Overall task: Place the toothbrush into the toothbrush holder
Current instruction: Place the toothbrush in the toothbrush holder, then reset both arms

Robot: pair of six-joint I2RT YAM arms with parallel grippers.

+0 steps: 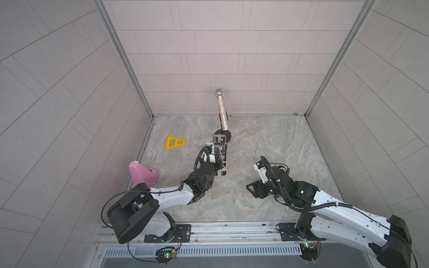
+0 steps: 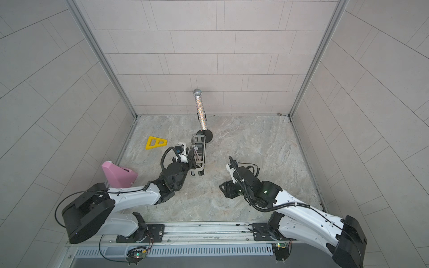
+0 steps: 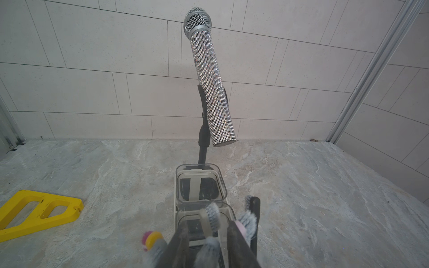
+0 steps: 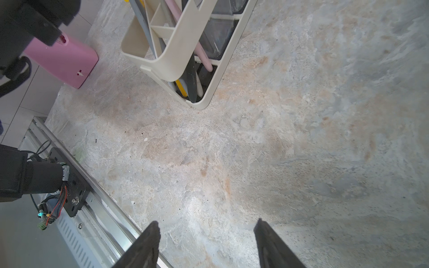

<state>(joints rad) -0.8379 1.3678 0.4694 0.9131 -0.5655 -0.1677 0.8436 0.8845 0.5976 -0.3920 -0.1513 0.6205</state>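
Note:
The toothbrush holder (image 1: pixel 223 172) (image 2: pixel 193 173) is a long white rack on the stone floor, with clear cups (image 3: pixel 199 183) in its far sections. In the right wrist view the holder (image 4: pixel 176 46) has several brush handles standing in its near section. My left gripper (image 3: pixel 207 226) (image 1: pixel 218 157) (image 2: pixel 192 157) hangs right over that section with its jaws apart. A blurred grey-bristled toothbrush (image 3: pixel 207 251) stands between them, with a narrow gap on each side. Beige (image 3: pixel 210 218), pink (image 3: pixel 246 227) and black (image 3: pixel 255 208) brushes stand beside it. My right gripper (image 4: pixel 207 222) (image 1: pixel 249 188) (image 2: pixel 222 186) is open and empty, low over bare floor.
A glittery microphone (image 1: pixel 221 109) (image 2: pixel 201 111) (image 3: pixel 212 85) leans on a black round stand just behind the holder. A yellow triangle frame (image 1: pixel 175 142) (image 3: pixel 39 211) lies to the left. A pink block (image 1: pixel 142 174) (image 4: pixel 65 60) sits by the left wall. Tiled walls enclose three sides.

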